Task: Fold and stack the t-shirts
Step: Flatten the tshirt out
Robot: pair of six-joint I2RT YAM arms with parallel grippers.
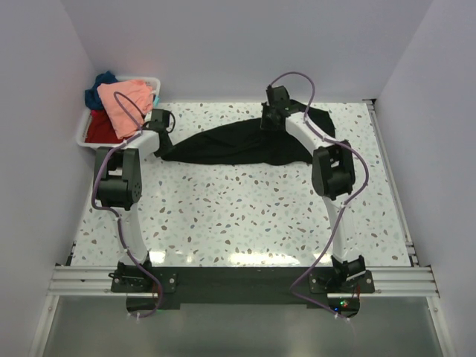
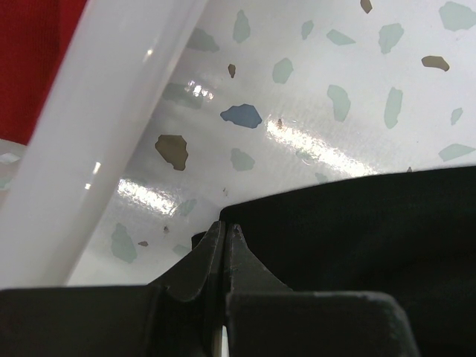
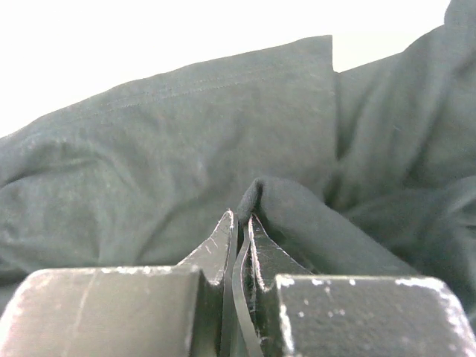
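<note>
The black t-shirt (image 1: 238, 145) lies bunched in a long strip across the far part of the table. My left gripper (image 1: 161, 121) is shut on its left end; in the left wrist view (image 2: 225, 227) the jaws are closed at the cloth's edge (image 2: 357, 223). My right gripper (image 1: 274, 113) is shut on a fold of the black shirt (image 3: 186, 149) near its middle, the fold pinched between the jaws (image 3: 242, 217). The salmon-pink (image 1: 126, 103), red (image 1: 103, 129) and dark blue (image 1: 98, 88) t-shirts are piled in the white bin.
The white plastic bin (image 1: 84, 132) stands at the far left corner, right beside my left gripper; its rim (image 2: 111, 126) shows close in the left wrist view. White walls enclose the speckled table (image 1: 245, 216) on three sides.
</note>
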